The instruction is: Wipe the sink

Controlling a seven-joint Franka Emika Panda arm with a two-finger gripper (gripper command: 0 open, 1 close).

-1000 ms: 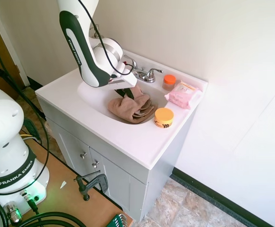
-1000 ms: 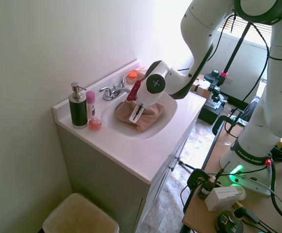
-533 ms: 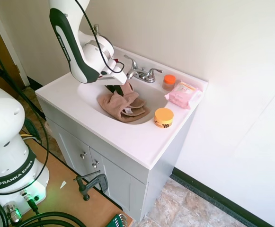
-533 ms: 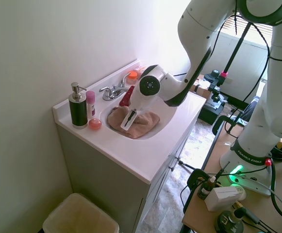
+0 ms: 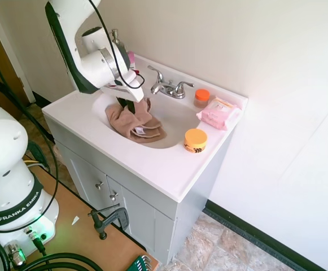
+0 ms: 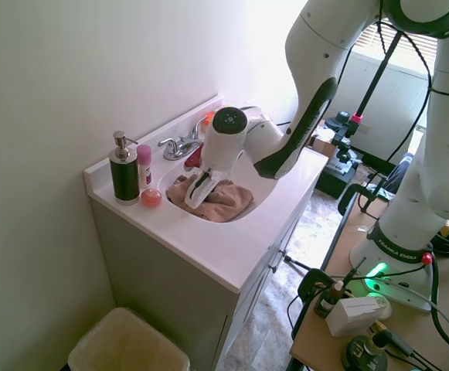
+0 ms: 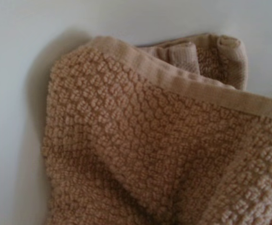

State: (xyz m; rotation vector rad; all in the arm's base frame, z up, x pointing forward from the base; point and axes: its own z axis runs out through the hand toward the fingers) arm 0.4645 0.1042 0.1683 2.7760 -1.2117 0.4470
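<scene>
- Sink (image 5: 178, 121) status: I see the white oval basin set into the vanity surface (image 5: 152, 164), with the chrome faucet (image 5: 166, 87) at its rear edge.
- Wiping medium: a tan textured towel (image 5: 132, 121) lies bunched inside the basin, against the wall on the side away from the orange-lidded jar (image 5: 195, 139). In the second exterior view the towel (image 6: 220, 199) spreads from that wall toward the basin centre.
- End effector (image 5: 127, 105) state: it points down into the towel, and the cloth rises to meet it. I judge it to be clamped on a fold of the towel, although the fingertips are buried in the fabric and I cannot confirm the contact directly.
- Wrist view: knobbly towel (image 7: 140, 150) fills most of the frame, with bare white basin beyond its edge.
- Progress: I judge the wipe to be under way. The towel is in contact with one side of the basin, so that zone is being covered now.
- Remaining: the basin floor near the pink wipes pack (image 5: 218, 112) and the wall below the faucet show no cloth on them. I cannot tell from these views whether they are already wiped.
- Drain: not visible to me in any view.
- Bystanders: a dark soap dispenser (image 6: 123, 168) and a pink bottle (image 6: 144, 166) stand on the surface, clear of the basin.
</scene>
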